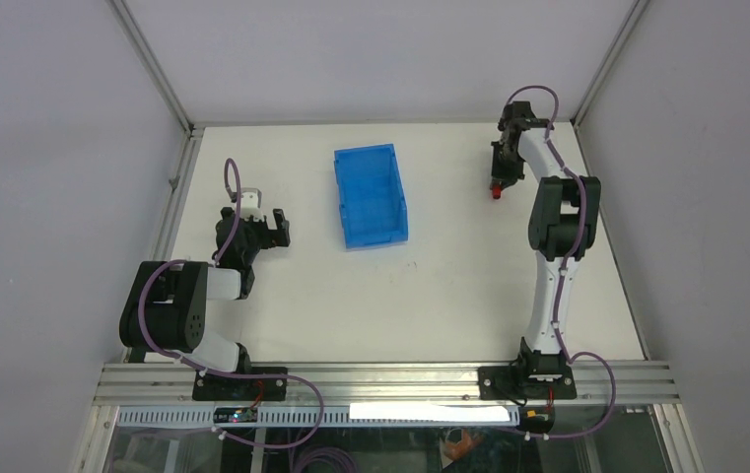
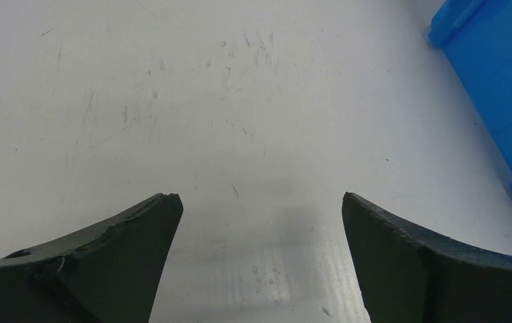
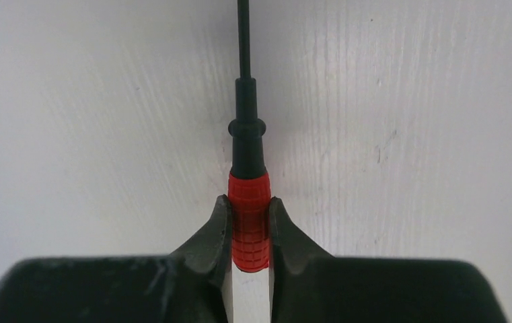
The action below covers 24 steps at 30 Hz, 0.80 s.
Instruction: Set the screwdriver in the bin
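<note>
Red screwdriver (image 3: 248, 185): clamped by its handle in right hand (image 3: 249, 203), at 3 o'clock of bin (image 1: 371, 197), well apart from it.
Left hand (image 2: 260, 198): spread apart, empty, over desk (image 2: 239, 101) at 9 o'clock of bin.

screwdriver (image 3: 248, 202) shaft tip cut off at top edge (R wrist cam), bin (image 2: 502, 101) clipped at rt edge

Lettering, labels, brands, numbers, signs: none legible in any view. The bin (image 1: 371, 195): plain blue walls, no readable marking. The screwdriver (image 3: 249, 222): red knurled handle, no readable marking.
</note>
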{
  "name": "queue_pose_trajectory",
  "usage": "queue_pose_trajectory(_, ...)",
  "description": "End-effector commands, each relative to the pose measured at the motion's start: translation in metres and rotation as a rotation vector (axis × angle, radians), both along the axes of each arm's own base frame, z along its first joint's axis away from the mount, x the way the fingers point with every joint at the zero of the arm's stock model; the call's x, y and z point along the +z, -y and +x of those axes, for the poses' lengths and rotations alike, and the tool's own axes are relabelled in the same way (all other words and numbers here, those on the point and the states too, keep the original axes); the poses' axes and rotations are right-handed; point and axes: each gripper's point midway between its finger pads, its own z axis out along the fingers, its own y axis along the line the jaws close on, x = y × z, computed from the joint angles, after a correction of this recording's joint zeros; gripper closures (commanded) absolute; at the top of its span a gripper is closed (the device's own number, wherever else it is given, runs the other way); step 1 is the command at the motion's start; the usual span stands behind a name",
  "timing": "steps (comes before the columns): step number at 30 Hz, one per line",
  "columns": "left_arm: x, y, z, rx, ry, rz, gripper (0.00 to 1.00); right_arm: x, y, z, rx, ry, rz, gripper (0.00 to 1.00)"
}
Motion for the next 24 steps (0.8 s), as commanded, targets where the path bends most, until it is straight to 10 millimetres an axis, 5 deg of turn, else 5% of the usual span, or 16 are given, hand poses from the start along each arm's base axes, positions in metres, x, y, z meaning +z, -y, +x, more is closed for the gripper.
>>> queue_pose_trajectory(1,0.018,-0.002,0.010,0.015,0.059,-0.013,0.01,0.114,-0.016,-0.008,0.027,0.153,-0.026,1.00)
queue_pose_trajectory(6,0.018,-0.002,0.010,0.015,0.059,-0.013,0.01,0.173,-0.069,-0.041,0.127,0.206,-0.013,1.00)
queue_pose_trajectory(13,0.018,-0.003,0.010,0.016,0.057,-0.012,0.01,0.224,-0.200,-0.087,0.434,0.342,0.071,1.00)
queue_pose_trajectory(19,0.019,-0.003,0.010,0.017,0.061,-0.013,0.01,0.205,-0.277,-0.102,0.560,0.380,0.092,0.93)
queue_pose_trajectory(24,0.018,-0.002,0.010,0.014,0.059,-0.013,0.01,0.164,-0.309,-0.095,0.560,0.339,0.100,0.90)
